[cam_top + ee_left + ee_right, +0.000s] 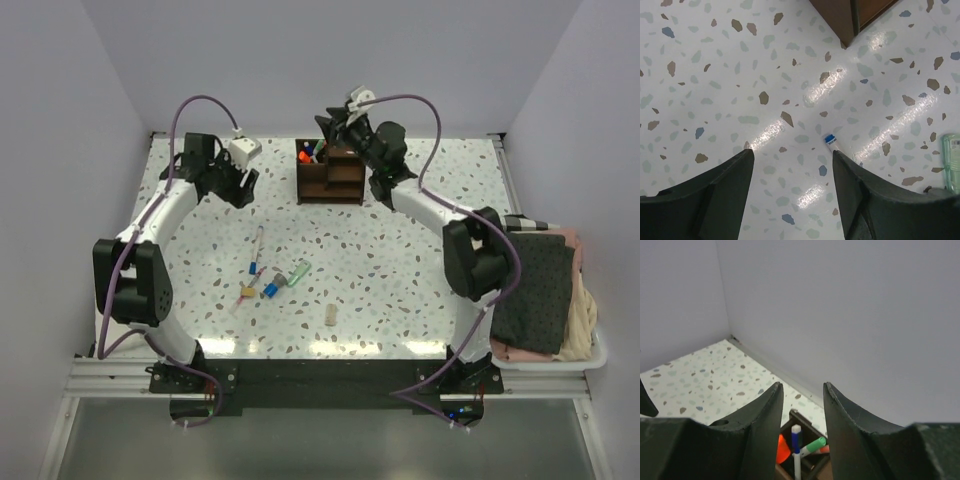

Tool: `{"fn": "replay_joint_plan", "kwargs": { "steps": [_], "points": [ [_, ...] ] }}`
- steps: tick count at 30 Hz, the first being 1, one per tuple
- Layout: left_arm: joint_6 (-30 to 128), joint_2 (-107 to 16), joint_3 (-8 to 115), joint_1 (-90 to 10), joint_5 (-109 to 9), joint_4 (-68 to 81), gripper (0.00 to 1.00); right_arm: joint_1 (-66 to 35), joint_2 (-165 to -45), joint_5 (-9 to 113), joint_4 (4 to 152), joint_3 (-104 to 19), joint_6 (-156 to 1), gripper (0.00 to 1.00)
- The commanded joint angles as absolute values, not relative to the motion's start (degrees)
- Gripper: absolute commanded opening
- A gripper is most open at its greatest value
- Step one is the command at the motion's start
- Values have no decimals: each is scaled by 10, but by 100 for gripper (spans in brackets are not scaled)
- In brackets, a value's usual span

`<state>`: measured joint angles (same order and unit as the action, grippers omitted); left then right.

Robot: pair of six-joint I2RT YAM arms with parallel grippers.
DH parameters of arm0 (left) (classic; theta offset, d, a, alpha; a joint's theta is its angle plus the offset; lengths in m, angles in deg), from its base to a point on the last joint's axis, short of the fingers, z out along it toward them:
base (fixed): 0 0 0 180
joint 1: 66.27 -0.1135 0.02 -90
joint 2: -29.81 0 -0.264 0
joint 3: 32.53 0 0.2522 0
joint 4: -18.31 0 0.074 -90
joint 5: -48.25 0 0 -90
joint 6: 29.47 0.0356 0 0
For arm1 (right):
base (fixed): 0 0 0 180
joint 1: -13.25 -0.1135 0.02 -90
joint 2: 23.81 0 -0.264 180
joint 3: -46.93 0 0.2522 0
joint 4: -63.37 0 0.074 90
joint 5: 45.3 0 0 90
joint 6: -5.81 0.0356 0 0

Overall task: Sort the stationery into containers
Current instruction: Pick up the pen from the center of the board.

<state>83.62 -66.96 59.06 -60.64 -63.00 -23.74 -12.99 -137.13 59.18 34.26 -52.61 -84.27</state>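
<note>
The dark brown wooden organizer (pixel 330 172) stands at the back middle of the table. My right gripper (pixel 326 122) hovers over its back-left compartment, open and holding nothing (pixel 801 389). Below its fingertips that compartment (pixel 801 417) holds an upright blue-and-white pen (pixel 796 440), a green-capped marker (pixel 815 445) and something orange (pixel 782 450). My left gripper (pixel 238 187) hangs open over bare table left of the box (pixel 792 167). A blue-capped pen tip (pixel 829 140) shows beside its right finger. Loose stationery lies mid-table: a thin pen (pixel 257 244), blue-capped pieces (pixel 270 288), a green marker (pixel 297 272) and a tan block (pixel 331 314).
A pile of dark and pink cloths (pixel 540 290) sits in a tray off the table's right edge. White walls close in the back and sides. The organizer's corner (pixel 850 20) and a green marker (pixel 952 160) lie at the edges of the left wrist view.
</note>
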Motion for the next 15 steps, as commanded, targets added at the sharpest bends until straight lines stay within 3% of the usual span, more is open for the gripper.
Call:
{"fn": "replay_joint_plan", "kwargs": {
  "steps": [1,3,4,7,10,15],
  "points": [
    [827,-626,548,-611,-654,-193,69,-129,-1273,656,464,-532,-895,43],
    [821,-619,531,-611,-650,-198,69,-130,-1248,750,558,-534,-956,46],
    [815,-615,523,-611,-647,-195,69,-136,-1244,814,686,-541,-988,48],
    [803,-594,503,-611,-636,-194,70,-171,-1241,829,925,-574,-1165,51],
    [788,-584,489,-611,-619,-215,70,-206,-1237,806,1048,-571,-1267,56],
    [752,-573,466,-613,-570,-223,69,-263,-1241,758,1072,-539,-1350,59]
  ]
}}
